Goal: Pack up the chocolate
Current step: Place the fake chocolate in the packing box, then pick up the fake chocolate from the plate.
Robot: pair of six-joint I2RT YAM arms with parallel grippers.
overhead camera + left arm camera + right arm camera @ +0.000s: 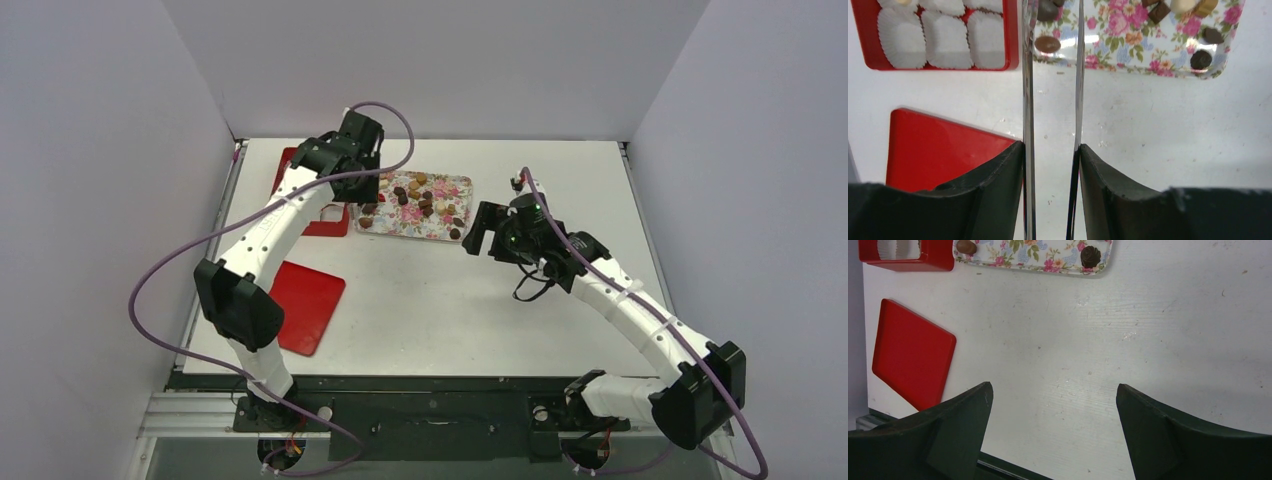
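Many chocolate pieces lie on the floral tray.

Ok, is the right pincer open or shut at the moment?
Open. In the right wrist view the right pincer has its jaws standing wide apart, with only bare table showing between them and nothing held.

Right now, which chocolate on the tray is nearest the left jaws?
The brown oval chocolate at the near edge of the tray, between the two thin blades; every other piece sits farther back or off to the right.
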